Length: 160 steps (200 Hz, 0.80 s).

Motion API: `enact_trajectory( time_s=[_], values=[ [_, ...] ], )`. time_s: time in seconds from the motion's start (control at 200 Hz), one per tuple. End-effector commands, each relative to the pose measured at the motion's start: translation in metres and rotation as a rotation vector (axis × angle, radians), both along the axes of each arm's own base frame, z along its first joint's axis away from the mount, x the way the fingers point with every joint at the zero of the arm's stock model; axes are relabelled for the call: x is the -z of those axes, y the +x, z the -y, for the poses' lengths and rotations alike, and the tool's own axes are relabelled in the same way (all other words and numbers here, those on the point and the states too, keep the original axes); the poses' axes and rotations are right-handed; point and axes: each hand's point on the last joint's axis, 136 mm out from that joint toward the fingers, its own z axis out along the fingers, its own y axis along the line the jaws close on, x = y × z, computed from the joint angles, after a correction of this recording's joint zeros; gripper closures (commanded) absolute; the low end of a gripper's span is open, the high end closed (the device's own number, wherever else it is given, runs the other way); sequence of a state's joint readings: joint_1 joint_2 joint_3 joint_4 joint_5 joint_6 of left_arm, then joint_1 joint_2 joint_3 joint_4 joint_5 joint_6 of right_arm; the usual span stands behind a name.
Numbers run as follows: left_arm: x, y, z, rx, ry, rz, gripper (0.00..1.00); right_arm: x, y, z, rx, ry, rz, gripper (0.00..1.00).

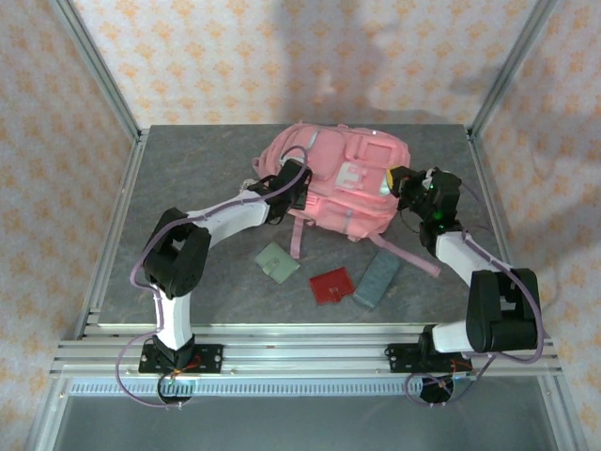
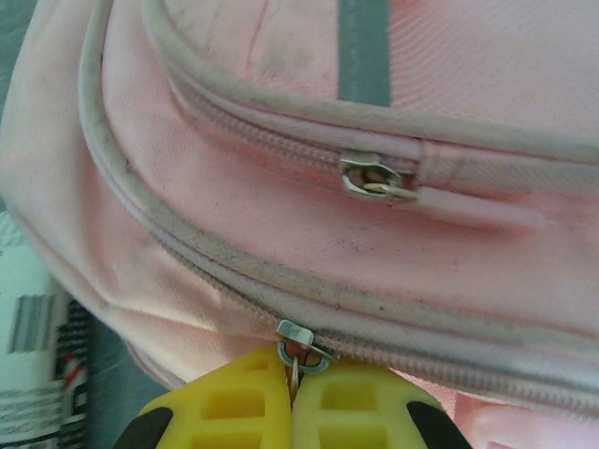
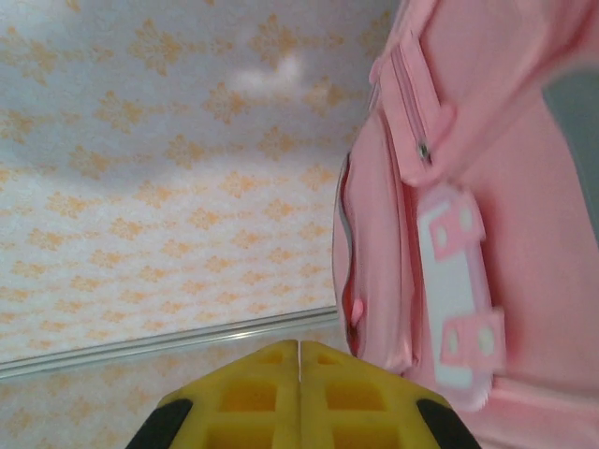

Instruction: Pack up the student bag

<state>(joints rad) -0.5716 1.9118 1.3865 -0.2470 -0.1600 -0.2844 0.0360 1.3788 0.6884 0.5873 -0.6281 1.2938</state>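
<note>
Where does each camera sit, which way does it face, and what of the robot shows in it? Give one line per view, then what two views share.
Top external: above and behind the robot, looking down at the table, student bag and both arms.
Left wrist: close against the bag's zips; left gripper shut on a zip pull.
Right wrist: beside the bag, facing the patterned wall; right gripper shut.
Shared: the pink bag appears in all three.

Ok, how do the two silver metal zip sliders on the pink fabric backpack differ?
The upper zip slider lies free, pink tab trailing right; the lower zip slider has its pull pinched in the left gripper. The upper sits below the grey stripe, the lower farther left. Both are silver.
</note>
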Motion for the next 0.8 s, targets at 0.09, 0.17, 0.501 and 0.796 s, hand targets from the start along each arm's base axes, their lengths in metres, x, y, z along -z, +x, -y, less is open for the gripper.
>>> enact_trajectory(
  time_s=[0.09,0.17,0.501,0.796],
  values=[
    [-0.005,-0.025,0.024,0.146,0.003,-0.102,1.00,0.012,0.007,-0.014,-0.061,-0.113,-0.012,1.00],
    [-0.016,-0.029,0.041,0.197,-0.010,-0.102,1.00,0.017,0.002,-0.034,-0.128,-0.167,-0.037,1.00],
    [-0.010,-0.050,0.129,0.366,-0.119,-0.143,1.00,0.062,-0.043,-0.083,-0.284,-0.126,-0.188,0.52],
    [-0.006,-0.065,0.148,0.413,-0.074,-0.150,1.00,0.086,-0.039,-0.080,-0.207,0.000,-0.290,0.46]
  ],
)
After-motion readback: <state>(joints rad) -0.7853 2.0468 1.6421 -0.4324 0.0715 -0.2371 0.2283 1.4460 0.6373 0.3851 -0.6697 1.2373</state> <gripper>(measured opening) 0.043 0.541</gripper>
